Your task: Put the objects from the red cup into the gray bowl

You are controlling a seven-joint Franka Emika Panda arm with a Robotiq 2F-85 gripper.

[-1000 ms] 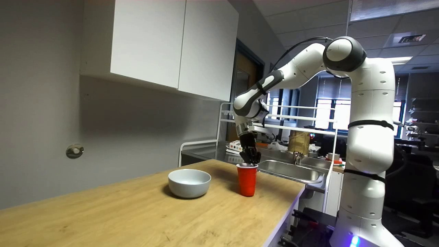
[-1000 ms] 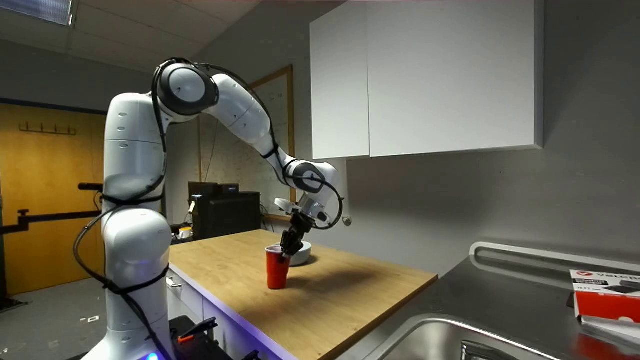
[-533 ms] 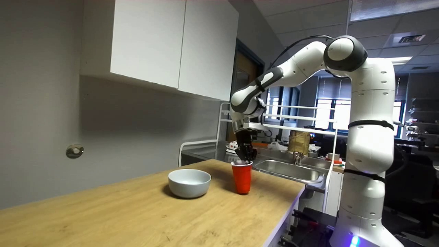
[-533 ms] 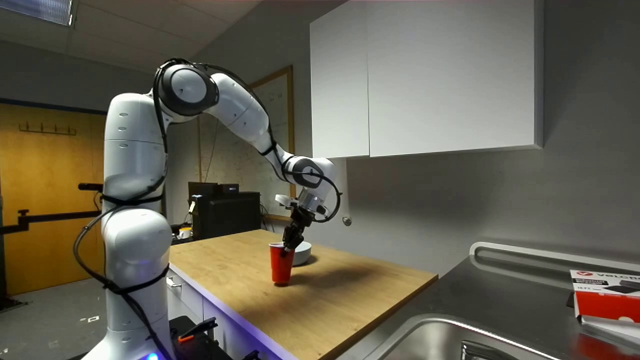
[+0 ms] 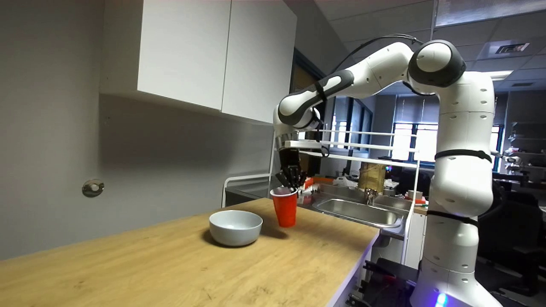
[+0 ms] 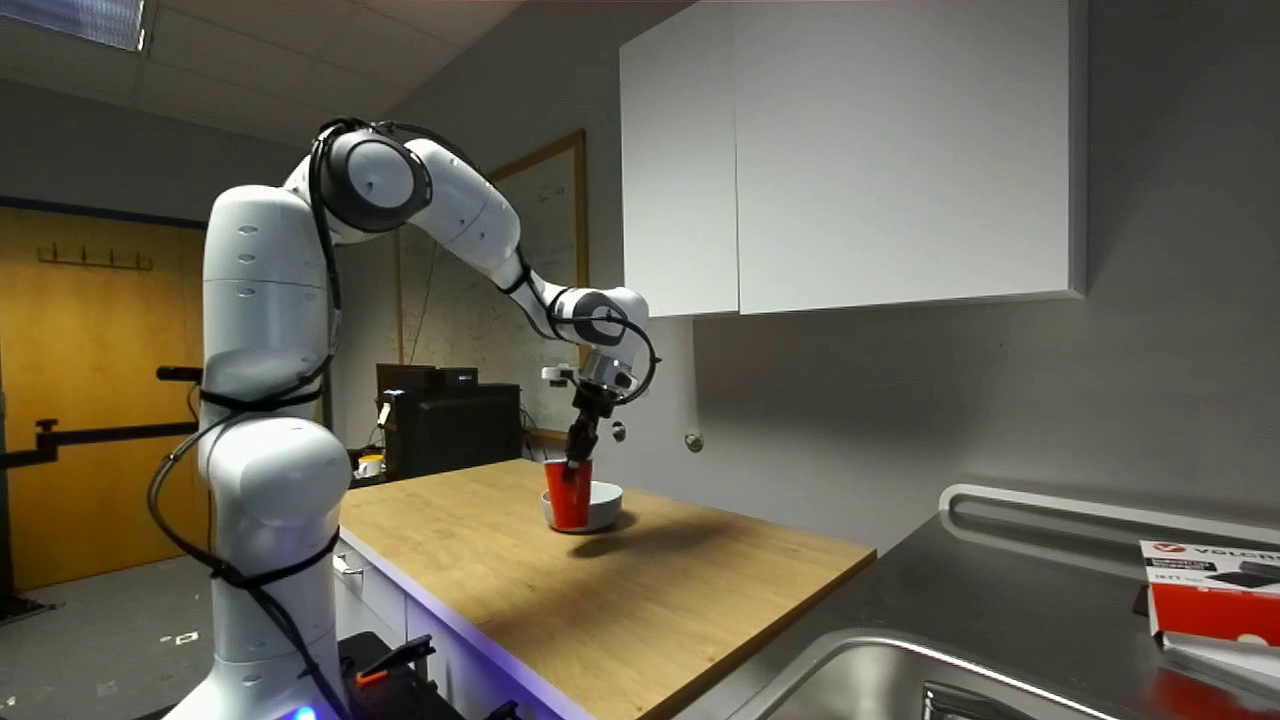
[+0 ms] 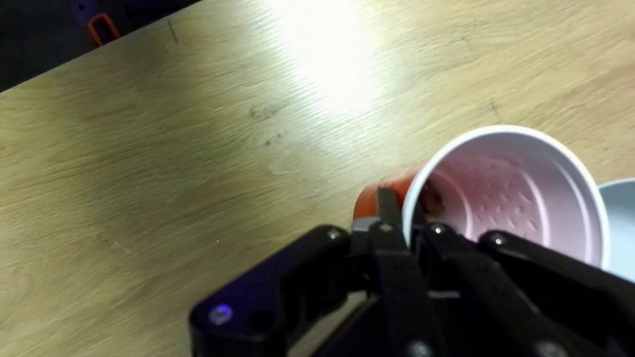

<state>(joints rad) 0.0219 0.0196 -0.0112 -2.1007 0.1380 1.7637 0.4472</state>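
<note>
The red cup [image 5: 285,211] is held above the wooden counter, slightly tilted, and also shows in an exterior view [image 6: 568,500]. My gripper [image 5: 293,187] is shut on the cup's rim. In the wrist view [image 7: 406,210] one finger is outside the wall and one inside. A small dark brownish object [image 7: 432,201] lies deep in the cup, partly hidden by the finger and rim. The gray bowl [image 5: 235,232] stands upright on the counter close to the cup. It is partly behind the cup in an exterior view [image 6: 605,505] and at the right edge of the wrist view [image 7: 620,223].
The wooden counter [image 5: 170,268] has its front edge toward the robot base. A white wall cabinet [image 5: 183,51] hangs above it. A metal sink [image 5: 360,212] and a white rack [image 5: 273,164] stand beyond the counter's end. A red and white box [image 6: 1215,590] lies near the sink.
The cup, held at its rim by my gripper, has risen off the counter and moved toward the gray bowl. The arm has lifted with it. The bowl has not moved.
</note>
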